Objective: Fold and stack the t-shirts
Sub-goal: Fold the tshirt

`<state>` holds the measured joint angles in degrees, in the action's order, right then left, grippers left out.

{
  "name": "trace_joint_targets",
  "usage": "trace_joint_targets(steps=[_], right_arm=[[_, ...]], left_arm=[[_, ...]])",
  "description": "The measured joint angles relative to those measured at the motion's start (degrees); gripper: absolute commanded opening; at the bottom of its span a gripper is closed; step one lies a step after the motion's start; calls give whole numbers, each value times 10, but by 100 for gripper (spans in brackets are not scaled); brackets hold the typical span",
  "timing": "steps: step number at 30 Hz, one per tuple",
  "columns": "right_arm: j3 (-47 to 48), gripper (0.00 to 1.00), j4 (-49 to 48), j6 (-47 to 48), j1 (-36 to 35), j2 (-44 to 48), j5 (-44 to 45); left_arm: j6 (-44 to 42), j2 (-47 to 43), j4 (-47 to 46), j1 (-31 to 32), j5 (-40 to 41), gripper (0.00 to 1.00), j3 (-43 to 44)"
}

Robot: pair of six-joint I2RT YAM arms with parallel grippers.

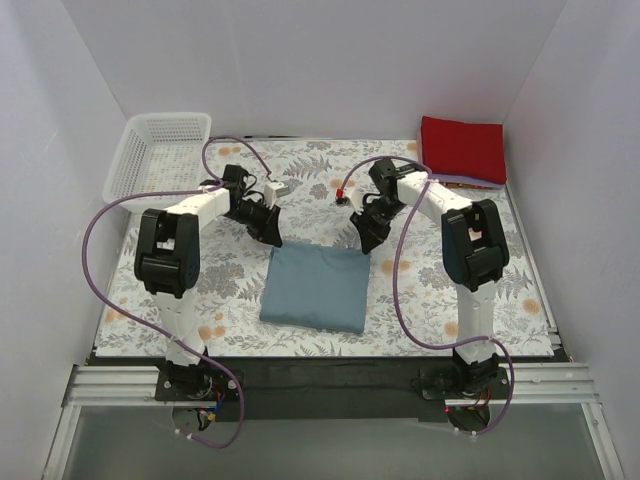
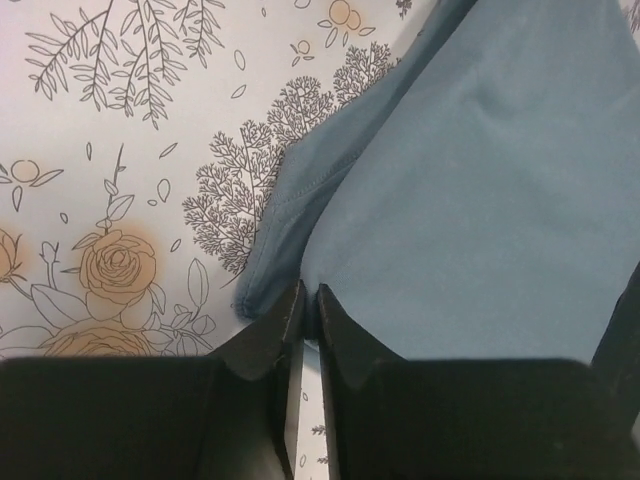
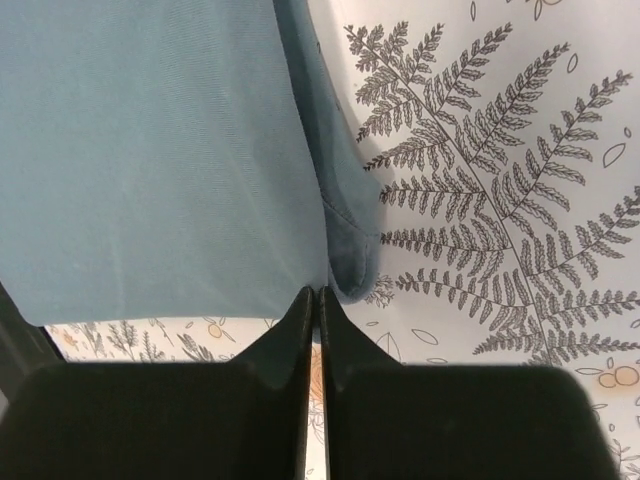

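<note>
The slate-blue t-shirt (image 1: 315, 288) lies folded into a rectangle on the middle of the tablecloth. My left gripper (image 1: 272, 238) is at its far left corner, and my right gripper (image 1: 363, 240) is at its far right corner. In the left wrist view the jaws (image 2: 310, 300) are pinched on the blue cloth (image 2: 480, 200) at its hem. In the right wrist view the jaws (image 3: 317, 295) are closed on the shirt's edge (image 3: 150, 150). A folded red t-shirt (image 1: 462, 148) sits at the far right on a thin lavender one (image 1: 470, 183).
A white mesh basket (image 1: 160, 150) stands at the far left corner. White walls close in three sides.
</note>
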<state>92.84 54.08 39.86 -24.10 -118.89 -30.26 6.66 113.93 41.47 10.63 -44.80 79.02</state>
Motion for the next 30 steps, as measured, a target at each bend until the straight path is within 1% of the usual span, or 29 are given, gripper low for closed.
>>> trace_joint_targets(steps=[1, 5, 7, 12, 15, 19, 20, 21, 22, 24, 25, 26, 27, 28, 30], right_arm=[[1, 1, 0, -1, 0, -2, 1], [19, 1, 5, -5, 1, -18, 7], [43, 1, 7, -6, 3, -31, 12], [143, 1, 7, -15, 14, -86, 32], [202, 1, -5, -24, 20, -130, 51], [258, 1, -19, -40, 24, -186, 76], [269, 7, -18, -47, 25, -191, 80], [277, 16, -24, -53, 26, -193, 87], [286, 40, -31, -58, 27, -196, 94], [306, 62, -45, -70, 29, -201, 110], [313, 84, -52, -74, 31, -202, 115], [319, 93, -56, -82, 35, -201, 116], [320, 98, -62, -86, 39, -194, 116], [319, 98, -63, -90, 43, -185, 113], [297, 98, -73, -103, 49, -149, 99]], left_arm=[[0, 1, 3, -1, -1, 0, 1], [8, 7, 8, -14, -8, 0, 18], [17, 17, 1, -24, -9, 0, 34], [45, 54, -31, -42, -2, 0, 62], [70, 92, -54, -45, 9, 0, 84], [106, 127, -73, -47, 12, 0, 118], [113, 132, -80, -47, 17, 0, 125], [120, 135, -88, -47, 20, 7, 130], [126, 137, -96, -47, 24, 23, 135], [141, 137, -111, -48, 23, 33, 136], [148, 134, -116, -48, 27, 52, 135], [157, 128, -128, -48, 31, 67, 128], [161, 115, -135, -50, 31, 79, 118], [169, 97, -141, -52, 36, 81, 101], [184, 47, -145, -54, 42, 82, 63]])
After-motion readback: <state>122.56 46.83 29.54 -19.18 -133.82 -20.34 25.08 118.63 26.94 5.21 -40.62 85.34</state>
